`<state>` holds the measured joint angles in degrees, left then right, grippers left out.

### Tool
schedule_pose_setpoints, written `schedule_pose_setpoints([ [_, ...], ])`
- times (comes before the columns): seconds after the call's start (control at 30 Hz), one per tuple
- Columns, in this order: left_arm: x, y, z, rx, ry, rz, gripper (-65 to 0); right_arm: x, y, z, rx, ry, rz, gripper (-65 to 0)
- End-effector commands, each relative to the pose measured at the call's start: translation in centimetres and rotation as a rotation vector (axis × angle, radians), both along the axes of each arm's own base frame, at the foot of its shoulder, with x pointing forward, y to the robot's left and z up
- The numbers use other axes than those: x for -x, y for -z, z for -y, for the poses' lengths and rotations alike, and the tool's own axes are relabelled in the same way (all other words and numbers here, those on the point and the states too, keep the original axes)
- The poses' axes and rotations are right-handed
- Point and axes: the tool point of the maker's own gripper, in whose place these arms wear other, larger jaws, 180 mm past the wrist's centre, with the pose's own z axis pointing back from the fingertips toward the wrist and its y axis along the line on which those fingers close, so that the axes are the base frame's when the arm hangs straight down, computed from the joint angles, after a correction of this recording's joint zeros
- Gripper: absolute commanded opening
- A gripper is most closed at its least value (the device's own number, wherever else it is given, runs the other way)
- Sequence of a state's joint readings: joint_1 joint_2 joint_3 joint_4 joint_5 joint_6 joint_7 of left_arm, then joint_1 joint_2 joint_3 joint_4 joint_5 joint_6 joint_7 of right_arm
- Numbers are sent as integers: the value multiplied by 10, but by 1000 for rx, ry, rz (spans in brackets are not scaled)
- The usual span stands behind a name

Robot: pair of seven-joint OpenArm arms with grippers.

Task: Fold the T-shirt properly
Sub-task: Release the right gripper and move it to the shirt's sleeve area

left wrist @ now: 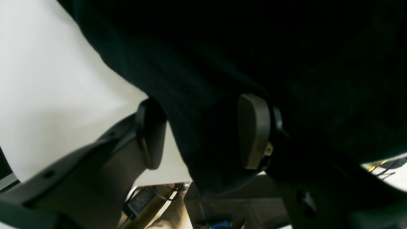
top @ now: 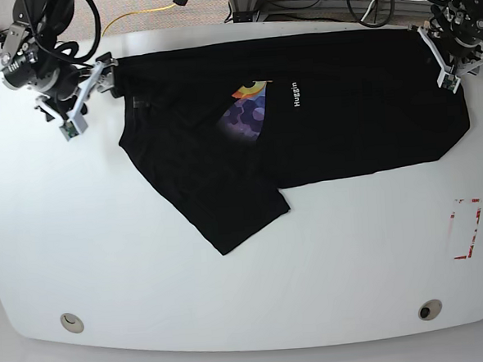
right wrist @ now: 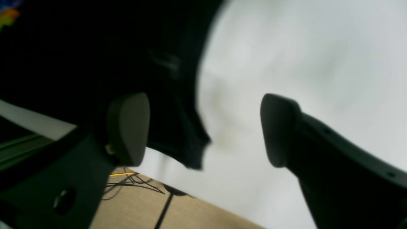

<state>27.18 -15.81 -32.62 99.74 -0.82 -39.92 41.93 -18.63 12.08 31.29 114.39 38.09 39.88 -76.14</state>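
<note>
I see both grippers, left [left wrist: 203,133] and right [right wrist: 203,130], spread open astride shirt [top: 304,136] corners, whose dark folds blur beyond.

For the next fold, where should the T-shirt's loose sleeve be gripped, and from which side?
Judging by the base view, grip the T-shirt at the sleeve's pointed corner, coming in from the table's near edge. That flap juts out alone over bare table, so a finger could likely slide under its edge there.
</note>
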Motion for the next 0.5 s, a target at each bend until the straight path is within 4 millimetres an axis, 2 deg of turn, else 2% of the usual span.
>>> schedule_pose_setpoints([
  [0.0,-5,-12,-5,-35,19,21,-315,-12,-9,-23,-29,-79,46,-182],
  [0.17,-8,-15,-4,-40,25,31,-317,-24,-10,-71,-99,-191,66,-230],
  [0.3,-8,-15,-3,-38,27,30,-318,-31,-6,-99,-142,-268,56,-233],
  [0.47,-12,-17,-2,-38,28,42,-318,-34,7,-122,-191,-325,18,-233],
])
